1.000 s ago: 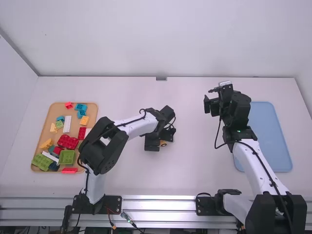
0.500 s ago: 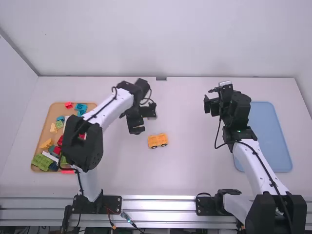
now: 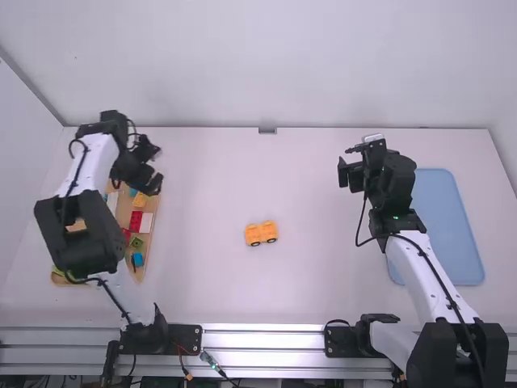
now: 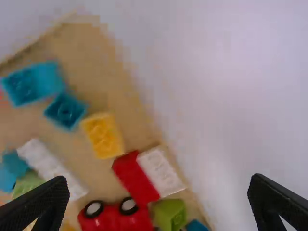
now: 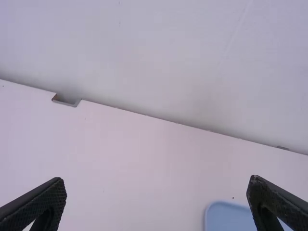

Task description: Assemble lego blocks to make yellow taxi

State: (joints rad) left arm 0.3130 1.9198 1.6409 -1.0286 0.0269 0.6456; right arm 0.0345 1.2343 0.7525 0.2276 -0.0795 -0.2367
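Orange-yellow block car [image 3: 261,234] upright, central on table [image 3: 210,279]; loose multicoloured blocks [image 4: 103,137] in tan tray [image 4: 89,45].

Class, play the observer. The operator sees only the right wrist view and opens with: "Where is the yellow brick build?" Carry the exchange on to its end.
Observer: The yellow brick build sits near the middle of the table.
Operator: And the left gripper?
Observer: The left gripper is up at the far end of the tan tray.
Operator: Is it holding a block?
Observer: No, its fingers are wide apart with nothing between them.
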